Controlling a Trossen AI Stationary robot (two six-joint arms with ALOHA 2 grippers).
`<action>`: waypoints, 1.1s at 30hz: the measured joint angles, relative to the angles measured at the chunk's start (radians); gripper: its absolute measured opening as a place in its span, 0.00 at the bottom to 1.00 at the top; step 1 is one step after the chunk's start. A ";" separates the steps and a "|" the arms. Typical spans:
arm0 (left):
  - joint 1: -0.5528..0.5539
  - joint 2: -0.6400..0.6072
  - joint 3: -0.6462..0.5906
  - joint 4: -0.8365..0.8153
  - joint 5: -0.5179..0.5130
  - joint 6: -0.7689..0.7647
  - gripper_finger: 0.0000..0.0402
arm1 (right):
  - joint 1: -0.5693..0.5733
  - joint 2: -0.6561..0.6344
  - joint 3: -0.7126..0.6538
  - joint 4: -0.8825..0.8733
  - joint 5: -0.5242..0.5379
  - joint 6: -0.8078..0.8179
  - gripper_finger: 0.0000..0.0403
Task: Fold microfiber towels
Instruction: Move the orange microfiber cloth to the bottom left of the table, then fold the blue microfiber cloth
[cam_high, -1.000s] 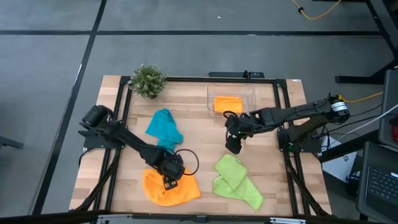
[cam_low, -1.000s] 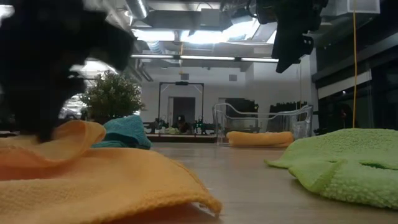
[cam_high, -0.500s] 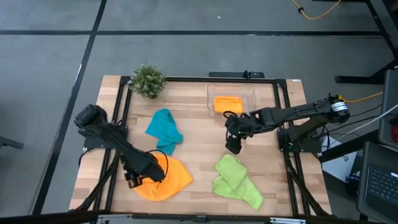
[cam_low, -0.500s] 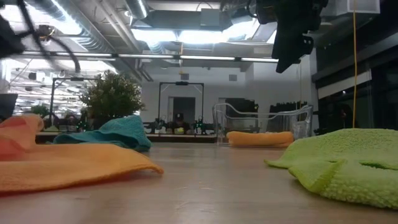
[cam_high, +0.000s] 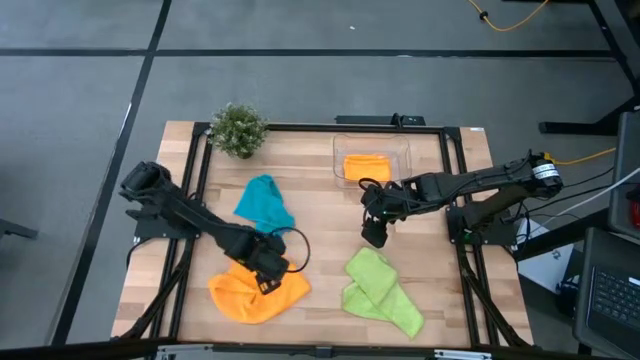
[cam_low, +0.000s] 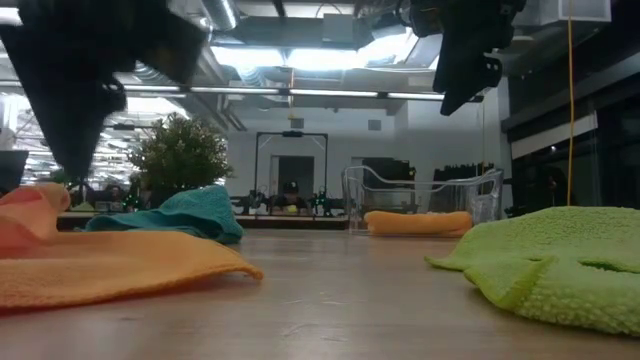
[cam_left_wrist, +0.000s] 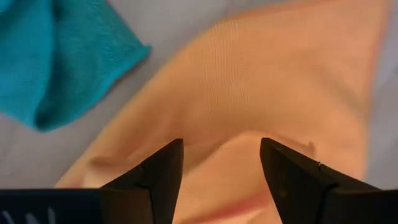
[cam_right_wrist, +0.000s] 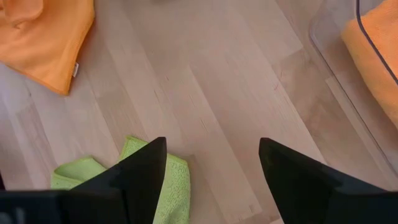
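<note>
The left end effector (cam_left_wrist: 221, 171) is hanging directly above the orange towel (cam_left_wrist: 261, 93), its two dark fingers (cam_left_wrist: 163, 174) standing apart with a clear gap between them and nothing caught in that gap. The orange cloth is filling most of what lies below, spreading out wide and rumpling into a soft raised fold right under the fingers. Off to one side, the teal towel (cam_left_wrist: 56, 56) is lying bunched, its rounded edge sitting just beside the orange one. A pale strip of worktop (cam_left_wrist: 180, 18) is showing between the two cloths.
</note>
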 joint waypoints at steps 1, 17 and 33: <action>0.006 0.021 0.000 0.006 0.016 0.019 0.52 | 0.000 0.000 0.000 0.000 0.000 0.000 0.64; -0.078 0.133 -0.001 -0.526 0.285 0.060 0.52 | 0.000 0.000 0.000 -0.001 0.000 -0.002 0.64; -0.005 -0.203 0.093 -0.373 0.023 -0.137 0.52 | -0.033 0.001 0.000 0.207 0.081 0.069 0.64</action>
